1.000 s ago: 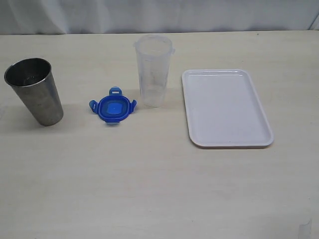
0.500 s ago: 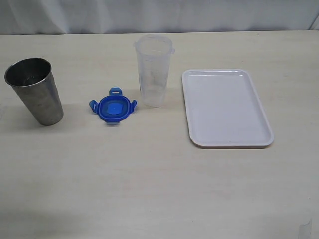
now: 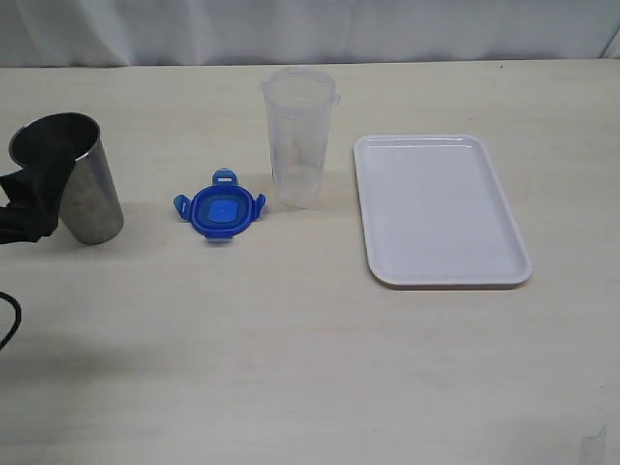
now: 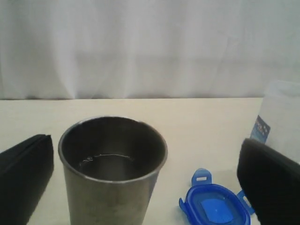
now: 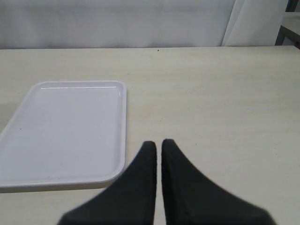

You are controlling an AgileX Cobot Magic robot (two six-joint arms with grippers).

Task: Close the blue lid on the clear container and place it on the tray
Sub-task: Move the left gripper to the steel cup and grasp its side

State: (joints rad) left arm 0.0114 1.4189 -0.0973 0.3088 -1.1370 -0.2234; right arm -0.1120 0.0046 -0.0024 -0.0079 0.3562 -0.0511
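This looks like a lab test bench, not a home: a pale wood-grain tabletop [image 3: 291, 368] backed by a plain white curtain [image 4: 140, 47] hanging in folds.

**Blue among pale things**

The blue lid [image 3: 220, 212] is bright blue, lighter at its centre. The clear container [image 3: 298, 136] is colourless and cloudy, the tray [image 3: 441, 208] plain white, the steel cup [image 3: 89, 194] dull grey. The table [image 3: 291, 358] is cream, faintly grained; the right gripper [image 5: 158, 143] black.
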